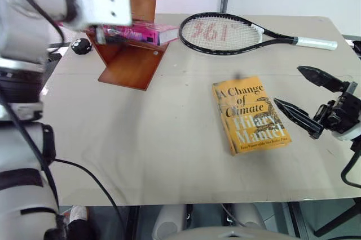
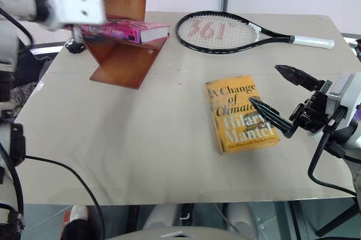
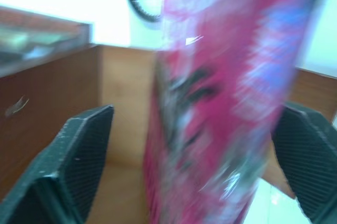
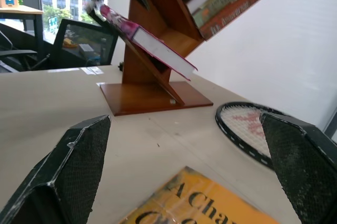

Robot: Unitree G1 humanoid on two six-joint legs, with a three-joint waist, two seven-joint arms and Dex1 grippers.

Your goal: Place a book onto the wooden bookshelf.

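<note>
- Evidently the placing step is at its end: the book (image 2: 121,30), a thick magenta-pink paperback, lies on a slanted lower board of the wooden bookshelf (image 2: 125,60), its page edge and one corner jutting past the board toward the tennis racket (image 2: 225,31).
- Seen from the right wrist view, the book (image 4: 150,42) rests tilted along that sloping board, spine end up near the left arm, with other books leaning in the compartment above.
- The left gripper (image 3: 195,171) stands wide open around the book: its two ribbed black fingers (image 3: 79,166) flank the pink cover, with a gap showing on at least the one side, so it looks released rather than clamped.
- Whether the far finger brushes the cover cannot be told through the blur.
- The right gripper (image 1: 307,99) hangs spread open and empty over the table (image 1: 141,150), just beside the yellow-orange book (image 1: 251,115), which is not the task's thing.
- Judged from this, the next move calls for drawing the left gripper straight back along the book without dragging it off the slope.
- The risk is a slide: the board slants and the book overhangs its edge, so a nudge on withdrawal could tip it down onto the table.
</note>
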